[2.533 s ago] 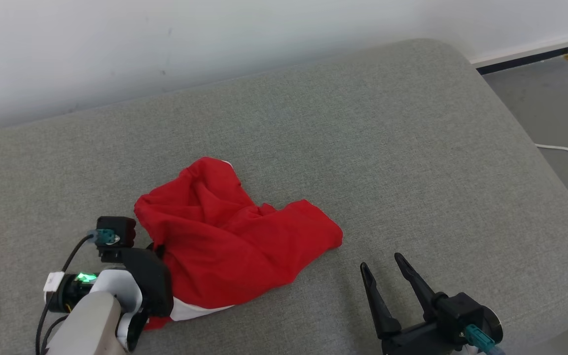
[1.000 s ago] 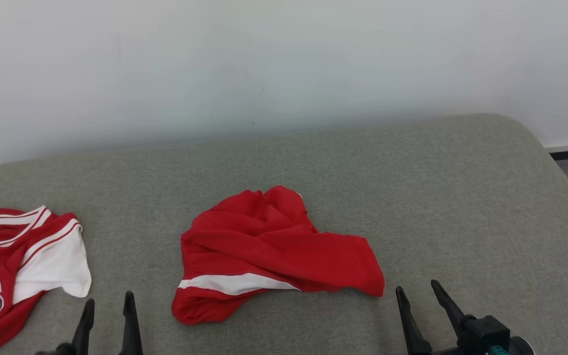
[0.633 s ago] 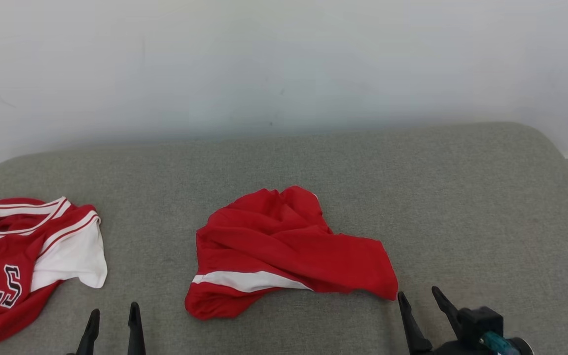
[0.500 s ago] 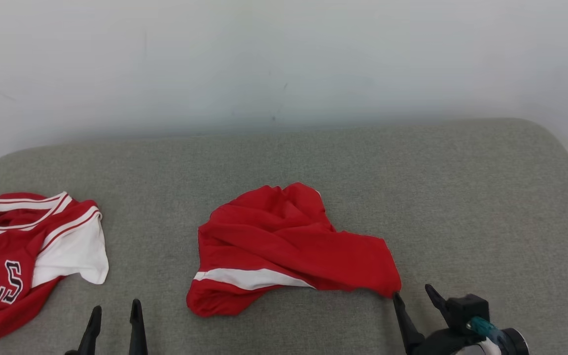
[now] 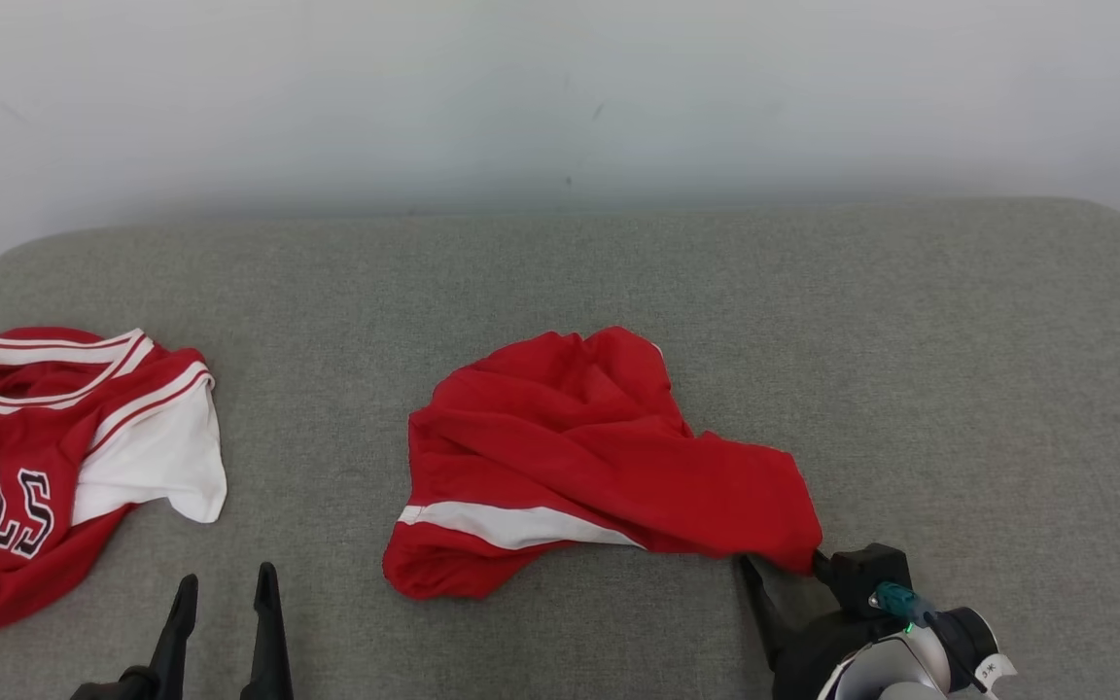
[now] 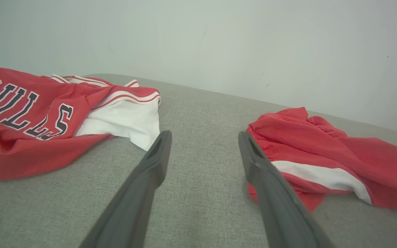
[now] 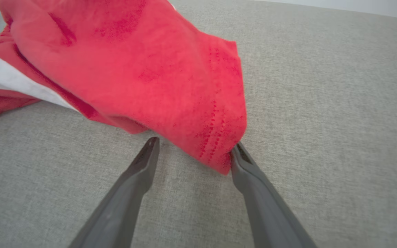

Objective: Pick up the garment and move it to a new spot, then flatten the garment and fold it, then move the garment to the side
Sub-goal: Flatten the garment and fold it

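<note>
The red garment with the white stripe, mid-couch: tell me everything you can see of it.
The red garment is thin, mesh-like fabric with one white stripe near its front edge. It lies crumpled and creased, unfolded, in the middle of the grey cushion. Its right corner sits between the open fingers of the right gripper, one fingertip seemingly touching the hem; it is not gripped.

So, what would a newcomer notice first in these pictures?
The crumpled red shorts in the middle of the grey couch catch the eye first. The right gripper stands open at their right corner, with the corner between its fingers. A red jersey lies at the couch's left end, apart from the shorts.
</note>
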`<state>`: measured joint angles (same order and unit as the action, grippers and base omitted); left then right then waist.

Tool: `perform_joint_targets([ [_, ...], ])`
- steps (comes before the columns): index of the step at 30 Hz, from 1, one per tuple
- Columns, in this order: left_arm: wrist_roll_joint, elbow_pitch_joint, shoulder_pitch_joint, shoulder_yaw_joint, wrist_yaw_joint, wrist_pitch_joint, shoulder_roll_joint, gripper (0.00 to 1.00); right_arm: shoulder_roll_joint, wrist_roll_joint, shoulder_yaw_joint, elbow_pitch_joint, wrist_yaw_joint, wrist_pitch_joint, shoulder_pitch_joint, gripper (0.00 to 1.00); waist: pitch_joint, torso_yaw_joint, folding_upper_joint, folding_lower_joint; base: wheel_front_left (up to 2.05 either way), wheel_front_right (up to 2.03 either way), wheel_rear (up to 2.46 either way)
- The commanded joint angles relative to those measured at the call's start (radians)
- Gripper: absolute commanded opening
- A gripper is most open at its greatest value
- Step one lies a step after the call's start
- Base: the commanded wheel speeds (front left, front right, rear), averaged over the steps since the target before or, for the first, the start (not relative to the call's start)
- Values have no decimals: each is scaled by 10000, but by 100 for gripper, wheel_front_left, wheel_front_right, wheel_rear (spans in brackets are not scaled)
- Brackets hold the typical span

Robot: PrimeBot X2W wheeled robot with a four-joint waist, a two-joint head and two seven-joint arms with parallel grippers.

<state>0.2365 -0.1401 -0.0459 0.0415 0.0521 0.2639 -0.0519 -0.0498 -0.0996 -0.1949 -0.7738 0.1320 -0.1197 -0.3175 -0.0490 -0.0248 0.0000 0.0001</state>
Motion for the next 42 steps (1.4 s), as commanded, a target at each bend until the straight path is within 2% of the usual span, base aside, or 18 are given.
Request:
perform_joint_targets([
  [1,-86,5,113,38,3,8,11,100,-10,19,-130,-165,-26,-210,-188,41,-100,-50,0,-1,0,0,0],
  [2,-99,-15,135,41,23,8,12,100,-10,-28,-202,-265,-26,-324,-270,0,-106,-54,0,-1,0,0,0],
  [7,-72,-87,134,41,42,8,14,100,-7,-685,-463,21,-26,-816,-92,0,4,-15,0,-1,0,0,0],
  [12,85,-33,-133,110,-82,8,16,100,-10,-1492,-754,1548,-26,-589,660,0,184,307,0,-1,0,0,0],
  [18,190,48,-221,116,-221,8,14,100,-14,-2630,-796,4415,-26,1102,2079,0,338,669,0,-1,0,0,0],
  [19,190,48,-221,116,-221,8,14,100,-14,-2630,-796,4415,-26,1102,2079,0,338,669,0,-1,0,0,0],
  [22,197,77,-226,79,-231,8,15,100,-12,-3588,-485,5871,-26,2279,2871,0,352,748,0,-1,0,0,0],
  [25,232,97,-249,20,-242,8,15,100,-18,-5079,222,6832,-26,3173,3443,0,364,799,0,-1,0,0,0],
  [27,244,98,-274,-22,-242,8,14,100,-9,-5797,655,6960,-24,3520,3523,0,366,808,0,-1,0,0,0],
  [30,280,66,-297,-106,-252,8,14,100,-9,-6560,1106,6519,-24,3903,3168,0,373,766,0,-1,0,0,0],
  [35,284,1,-263,-239,-186,8,12,100,-6,-5871,1426,4795,-24,4234,2014,0,345,535,0,-1,0,0,0],
  [36,275,3,-253,-244,-198,8,13,100,-7,-5956,1439,4432,-24,4220,1727,11,331,490,0,-1,0,0,0],
  [38,251,-17,-219,-273,-183,8,13,100,-10,-5713,1426,3746,-24,4102,1193,44,289,365,0,-1,0,0,0],
  [39,239,-26,-199,-293,-162,8,13,100,-7,-5688,1435,3385,-24,4048,944,80,267,300,0,-1,0,0,0],
  [40,226,-42,-180,-314,-147,8,13,100,-12,-5521,1481,3052,-24,3939,706,100,249,232,0,-1,0,0,0],
  [42,223,-76,-144,-368,-131,8,13,100,-10,-5125,1524,2411,-24,3713,249,100,232,92,0,-1,0,0,0],
])
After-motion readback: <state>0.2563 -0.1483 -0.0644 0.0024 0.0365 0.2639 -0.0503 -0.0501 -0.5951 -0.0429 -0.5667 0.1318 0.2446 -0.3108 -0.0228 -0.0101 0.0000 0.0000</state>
